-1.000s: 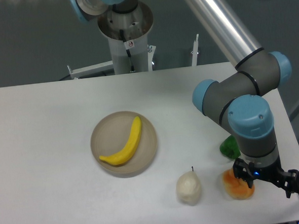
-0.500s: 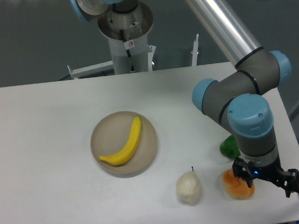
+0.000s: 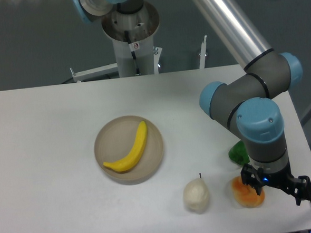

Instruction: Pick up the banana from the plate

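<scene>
A big white table (image 3: 52, 154) fills most of the view, and behind it the wall is dark grey. At the back edge of the table stands the robot's round silver base (image 3: 132, 36), with some white metal bars beside it. Near the middle of the table sits the tan plate (image 3: 154, 158). The yellow banana (image 3: 132, 150) lies on the plate, curved, with one end up near the far rim and the other end down at the left. To the right, near the front, there is a pale pear-shaped fruit (image 3: 195, 195) with a little stem. Next to it is a lumpy orange fruit (image 3: 245, 195), and a green thing (image 3: 237, 154) peeks out behind the arm. The grey and blue arm (image 3: 250, 108) reaches in from the top and bends down over the right side of the table. The gripper (image 3: 275, 182) hangs high, to the right of the orange fruit, well apart from the banana. It is dark and small here, but its fingers are spread.
</scene>
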You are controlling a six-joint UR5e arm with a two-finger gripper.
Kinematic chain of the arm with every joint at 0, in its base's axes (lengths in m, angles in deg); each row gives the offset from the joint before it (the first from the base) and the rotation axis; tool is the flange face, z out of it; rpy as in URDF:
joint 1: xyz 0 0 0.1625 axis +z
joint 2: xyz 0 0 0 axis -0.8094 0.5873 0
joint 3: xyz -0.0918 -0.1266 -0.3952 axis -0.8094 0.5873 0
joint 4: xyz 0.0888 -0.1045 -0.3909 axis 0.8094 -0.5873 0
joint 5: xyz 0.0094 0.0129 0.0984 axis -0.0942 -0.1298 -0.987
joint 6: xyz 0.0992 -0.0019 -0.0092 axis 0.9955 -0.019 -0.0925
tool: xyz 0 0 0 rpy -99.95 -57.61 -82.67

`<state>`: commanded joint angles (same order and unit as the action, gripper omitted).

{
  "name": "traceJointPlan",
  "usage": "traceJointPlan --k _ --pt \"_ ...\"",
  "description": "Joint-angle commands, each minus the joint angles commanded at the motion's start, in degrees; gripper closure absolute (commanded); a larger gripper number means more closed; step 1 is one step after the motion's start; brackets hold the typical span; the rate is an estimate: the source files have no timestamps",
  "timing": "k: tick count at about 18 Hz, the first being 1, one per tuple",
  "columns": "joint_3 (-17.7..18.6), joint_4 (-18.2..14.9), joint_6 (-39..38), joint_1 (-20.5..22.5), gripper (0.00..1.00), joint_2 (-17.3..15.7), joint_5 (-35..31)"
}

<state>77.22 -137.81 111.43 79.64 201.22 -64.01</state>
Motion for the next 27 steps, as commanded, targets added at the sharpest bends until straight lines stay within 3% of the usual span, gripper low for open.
traceJointPlan --k 7,20,27 --pt "2.7 -0.1 0.0 -0.1 0.00 -1.7 -0.4" --pt "15.9 -2.5 -2.7 -2.1 0.00 -13.1 0.3" --pt "18.1 -14.4 -5.7 -4.0 0.00 -16.3 0.6"
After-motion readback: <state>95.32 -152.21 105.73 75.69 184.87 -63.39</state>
